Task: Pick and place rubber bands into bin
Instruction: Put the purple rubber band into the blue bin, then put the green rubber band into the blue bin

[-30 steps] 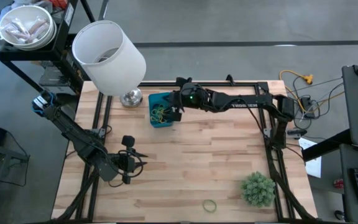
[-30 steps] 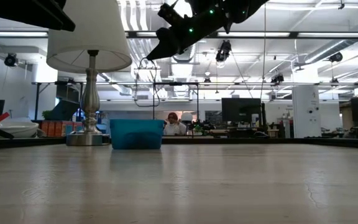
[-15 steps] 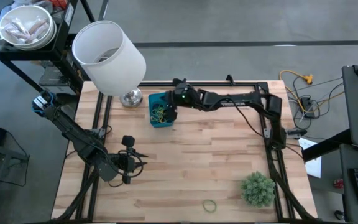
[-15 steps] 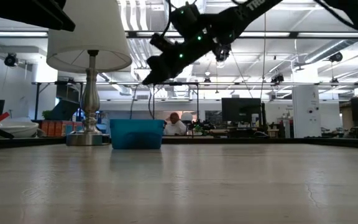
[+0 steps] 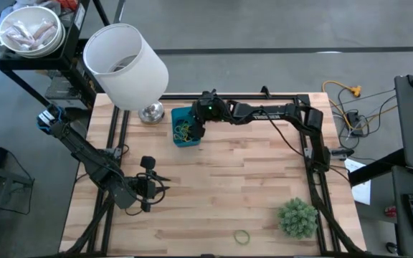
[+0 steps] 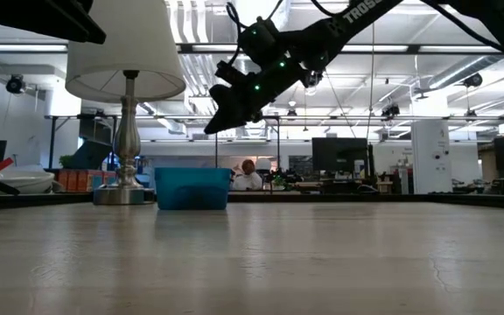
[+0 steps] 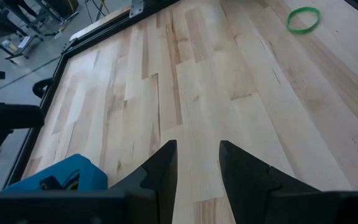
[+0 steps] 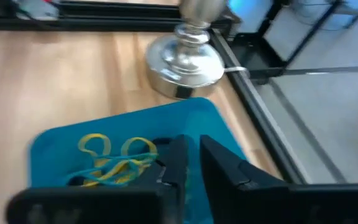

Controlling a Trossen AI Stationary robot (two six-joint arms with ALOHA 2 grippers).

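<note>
The blue bin (image 5: 185, 127) stands at the table's far side beside the lamp, with yellow, green and dark rubber bands (image 8: 114, 158) lying in it. My right gripper (image 8: 193, 163) hangs just above the bin's right part (image 5: 194, 132), slanting down. Its fingers stand a narrow gap apart and no band shows between them. In the low view the right gripper (image 6: 210, 129) is well above the bin (image 6: 192, 188). One green rubber band (image 5: 242, 236) lies flat near the table's near edge. My left gripper (image 7: 196, 168) waits open over the table's left part (image 5: 156, 180), with nothing between its fingers.
A lamp with a big white shade (image 5: 124, 64) stands on a silver base (image 8: 185, 65) just left of the bin. A bushy green plant (image 5: 296, 217) sits at the near right. Black frame rails (image 5: 314, 165) run along the table's edges. Bare wood lies between the two arms.
My right gripper has come down and toward the table's left, over the bin, rolling a little. A loop of rubber band hung below it a second ago. That loop sank toward the bin and no longer shows under the fingers.
</note>
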